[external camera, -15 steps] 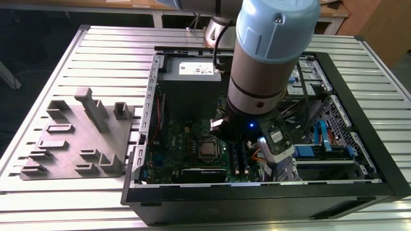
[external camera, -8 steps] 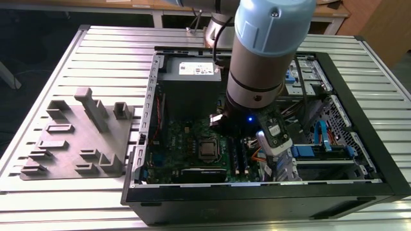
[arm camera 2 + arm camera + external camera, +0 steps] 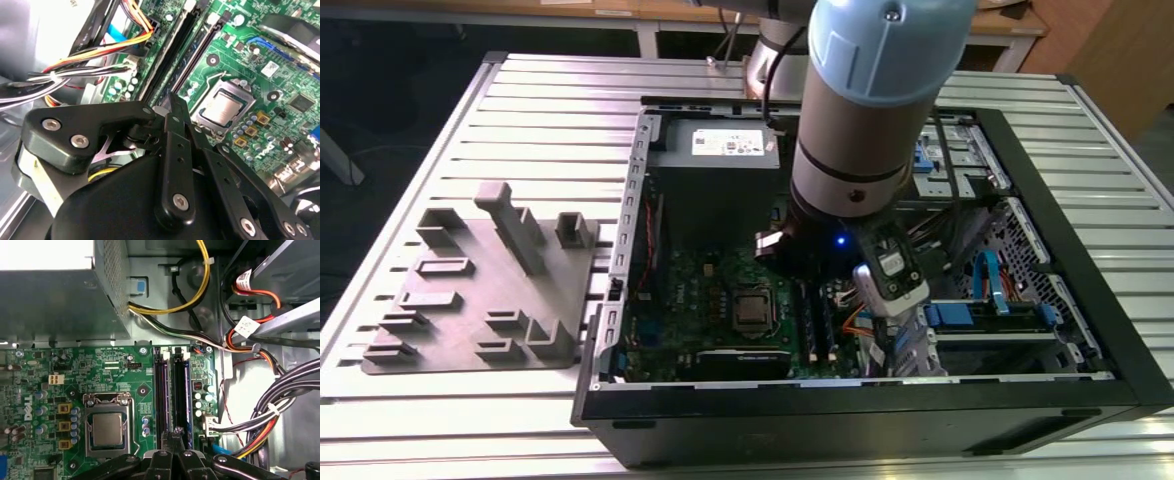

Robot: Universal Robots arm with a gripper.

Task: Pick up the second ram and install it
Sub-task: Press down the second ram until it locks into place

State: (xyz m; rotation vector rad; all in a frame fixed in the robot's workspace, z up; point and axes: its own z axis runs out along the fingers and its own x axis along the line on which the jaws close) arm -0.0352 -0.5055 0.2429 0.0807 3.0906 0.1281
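My gripper [image 3: 175,432] is down inside the open computer case, over the green motherboard [image 3: 125,385]. Its fingers are shut, tips together, with no gap and nothing showing between them in both wrist views. The tips [image 3: 172,101] sit at one end of the two long black slot rails [image 3: 161,390]. A thin dark blue board, the second ram [image 3: 186,390], stands on edge in the rail nearer the cables. Whether the tips touch it I cannot tell. In the exterior view the arm [image 3: 861,120] hides the gripper.
The processor socket [image 3: 107,427] lies beside the rails. The grey power supply [image 3: 716,150] fills the case's far end. Cable bundles [image 3: 280,405] crowd the other side of the slots. A grey holder block [image 3: 487,285] sits on the slatted table at the exterior view's left.
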